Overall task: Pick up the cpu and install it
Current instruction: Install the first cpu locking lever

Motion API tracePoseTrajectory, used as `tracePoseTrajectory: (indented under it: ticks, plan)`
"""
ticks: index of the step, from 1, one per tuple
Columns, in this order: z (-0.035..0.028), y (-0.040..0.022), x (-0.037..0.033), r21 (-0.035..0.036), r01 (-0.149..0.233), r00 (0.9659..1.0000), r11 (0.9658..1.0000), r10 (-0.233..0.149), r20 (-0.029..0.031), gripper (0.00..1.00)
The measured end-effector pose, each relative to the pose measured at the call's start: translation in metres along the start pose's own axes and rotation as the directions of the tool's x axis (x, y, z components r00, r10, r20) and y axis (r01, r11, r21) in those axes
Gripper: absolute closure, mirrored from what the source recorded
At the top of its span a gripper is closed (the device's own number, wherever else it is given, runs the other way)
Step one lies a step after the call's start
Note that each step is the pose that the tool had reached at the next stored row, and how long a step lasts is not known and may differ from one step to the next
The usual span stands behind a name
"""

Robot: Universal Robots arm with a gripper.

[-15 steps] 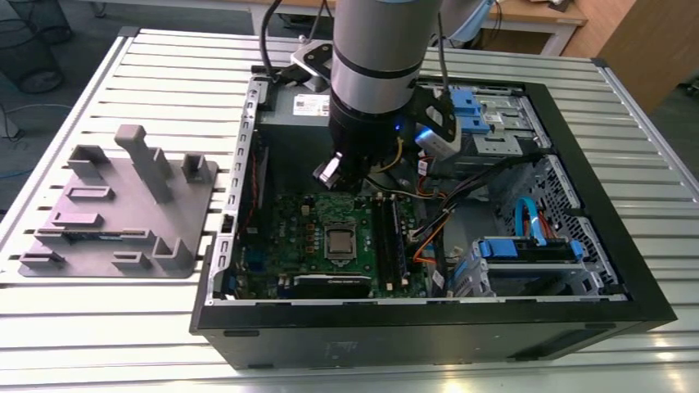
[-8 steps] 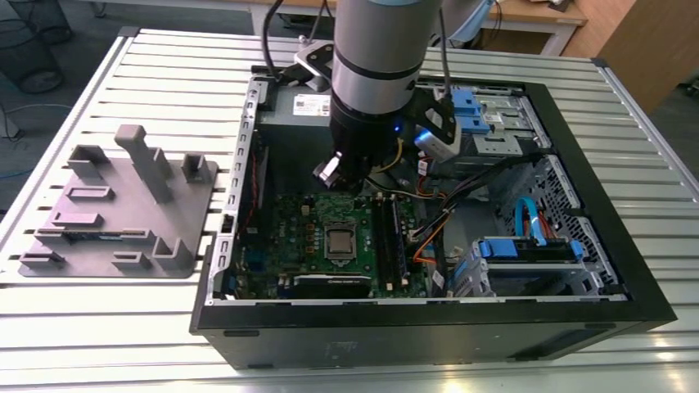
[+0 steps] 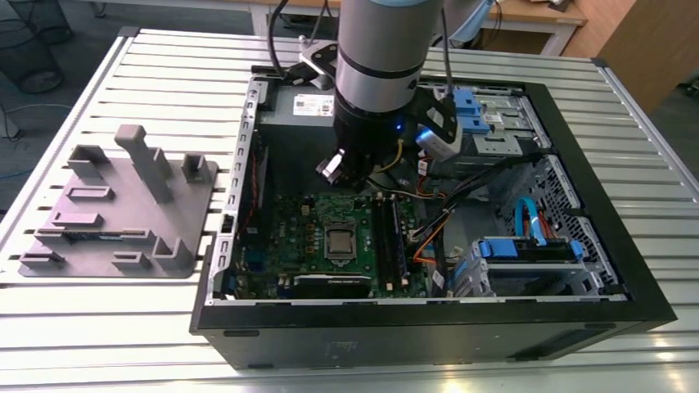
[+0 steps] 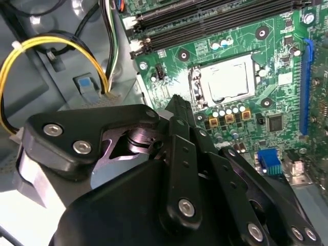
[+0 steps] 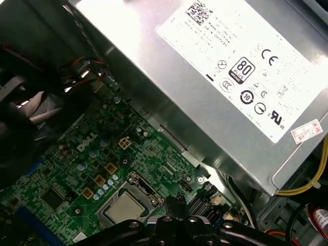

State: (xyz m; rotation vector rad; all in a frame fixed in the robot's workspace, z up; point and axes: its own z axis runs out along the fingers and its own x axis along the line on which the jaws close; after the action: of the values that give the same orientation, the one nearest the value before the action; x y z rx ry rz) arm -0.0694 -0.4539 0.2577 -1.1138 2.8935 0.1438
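Hovering above a seated chip

Hanging inside the open computer case point(image 3: 437, 327), the pincer point(image 4: 177, 102) sits above the motherboard point(image 3: 317, 246), with its dark linkage crowding the second wrist view. Its fingertips come together in a narrow point with no gap visible between them, and nothing is held there.

Just past that tip, and lower, lies the cpu point(image 4: 230, 82), flat in its socket with the silvery lid facing up; the dark socket frame point(image 4: 197, 84) borders it. In the first wrist view the cpu point(image 5: 124, 206) again shows just beyond the finger ends. The chip is square, so no long axis matters.

Farther off, the memory slots point(image 4: 205, 20) run alongside the socket, and the grey power supply point(image 5: 215, 82) stands beyond the board. Outside the case, well apart from the pincer, a grey fixture tray point(image 3: 120, 213) rests on the slatted table point(image 3: 110, 327).
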Motion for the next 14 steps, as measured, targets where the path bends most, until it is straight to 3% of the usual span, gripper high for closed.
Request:
tracePoseTrajectory:
  ticks: [6,14]
  plan:
    - [0.0051,-0.0014,-0.0009,0.0040,-0.058,0.9983,0.9983,0.058,0.0041,0.89]
    - [0.0136,-0.0043,-0.0029,0.0081,-0.125,0.9921,0.9921,0.125,0.0096,0.89]
